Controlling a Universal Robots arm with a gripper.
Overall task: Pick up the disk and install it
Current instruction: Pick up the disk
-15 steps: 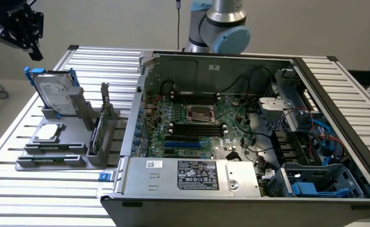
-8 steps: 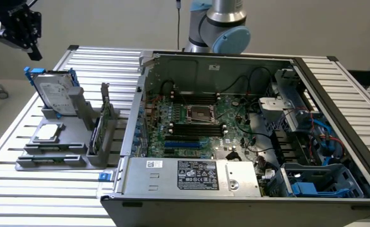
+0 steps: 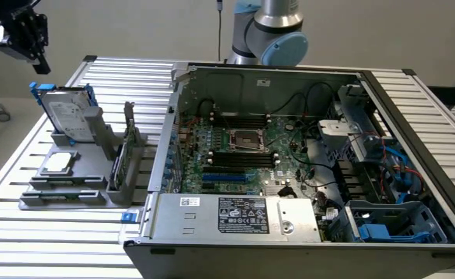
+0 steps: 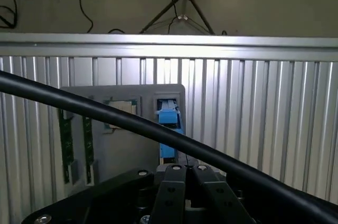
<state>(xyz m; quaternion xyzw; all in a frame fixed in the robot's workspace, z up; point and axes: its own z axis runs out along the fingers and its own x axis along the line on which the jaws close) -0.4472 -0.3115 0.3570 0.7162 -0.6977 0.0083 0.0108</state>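
At the exterior view's far left, the black gripper [image 3: 41, 64] is hanging in the air above and slightly outboard of the disk [image 3: 66, 113], touching nothing. In the wrist view its fingers [image 4: 171, 192] are meeting tip to tip with nothing between them.

The disk is standing on edge, leaning back a little, in a slot of the matte grey holder [image 3: 95, 145] on the ribbed aluminium bench [image 3: 10, 174], not yet lifted. It is a flat silver-grey metal slab with a white label. Its bright blue carrier [image 4: 169, 123] is showing end-on in the wrist view, just beyond the fingertips.

The step in hand is looking like the approach for the pick. Doing it well would mean:
- centring over the disk's upper edge and matching its lean;
- parting the jaws before coming down;
- closing on the rigid body rather than on springy plastic;
- keeping the glossy black cable [image 4: 105, 110] from snagging.

In front of the disk, a small square shiny chip [image 3: 60, 163] is lying flat on the holder, and a thin green circuit card [image 3: 123, 160] is standing upright beside it. Further right, the open sheet-steel computer case [image 3: 413, 116] is exposing its motherboard [image 3: 239, 151]. At the case's near right corner, a grey cage [image 3: 390, 218] is holding blue plastic fittings.
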